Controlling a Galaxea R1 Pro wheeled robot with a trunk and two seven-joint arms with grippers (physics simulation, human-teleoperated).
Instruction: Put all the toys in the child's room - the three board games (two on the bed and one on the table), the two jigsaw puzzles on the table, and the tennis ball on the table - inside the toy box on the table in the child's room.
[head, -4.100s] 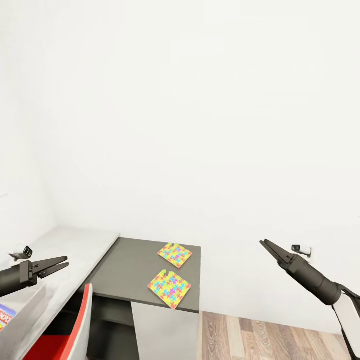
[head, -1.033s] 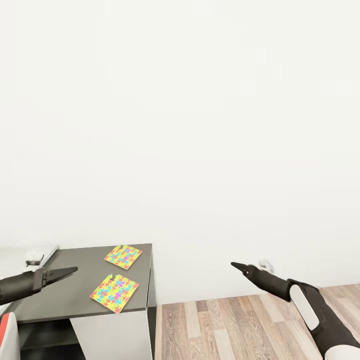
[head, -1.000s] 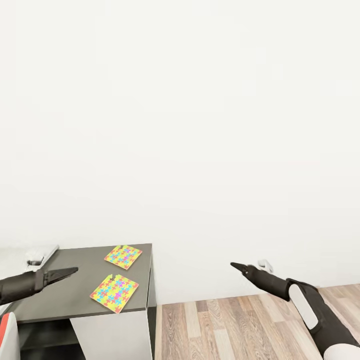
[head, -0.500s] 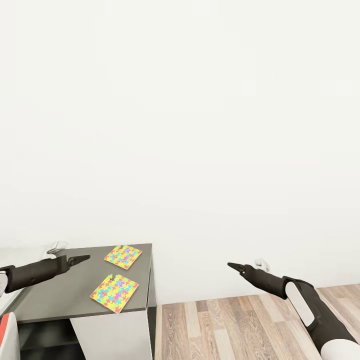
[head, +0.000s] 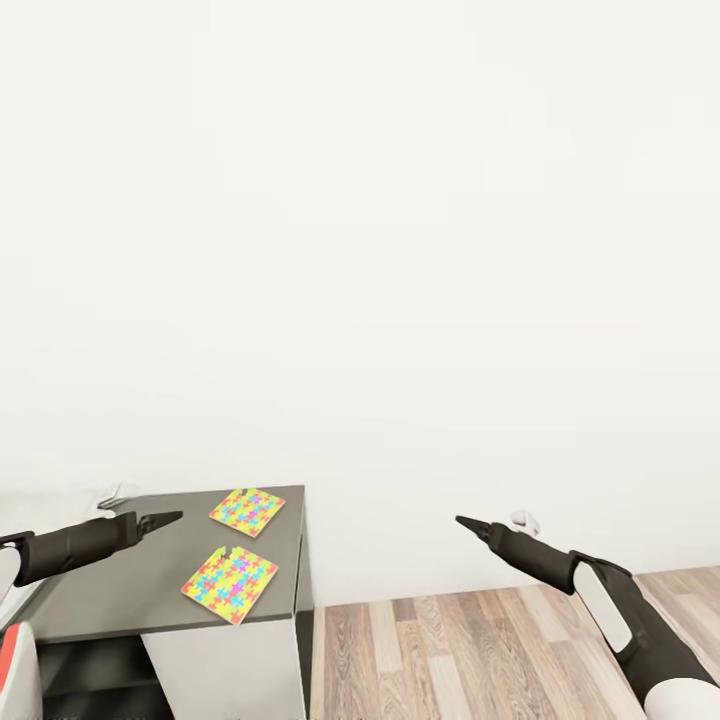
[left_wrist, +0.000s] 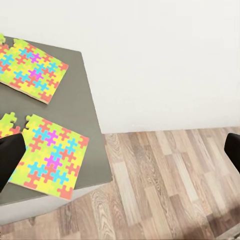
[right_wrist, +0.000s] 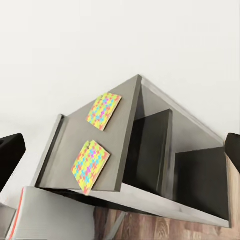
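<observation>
I am holding my left gripper (head: 172, 517) above the dark corner of the table (head: 120, 590), on the side of the two jigsaw puzzles (head: 230, 584) away from the table's end edge. Its fingers are standing wide apart in the left wrist view, with nothing between them. My right gripper (head: 463, 521) is hanging off the table's end, over the wooden floor (head: 450, 650), its fingers likewise spread and empty in its wrist view.

The nearer puzzle is lying flat right at the table's front corner, the farther puzzle (head: 246, 511) just behind it. I am judging the risk as this: both squares are thin and flush to the surface, so my fingers may be sliding over them, and any sideways nudge toward the end edge may be pushing the near one onto the floor.
</observation>
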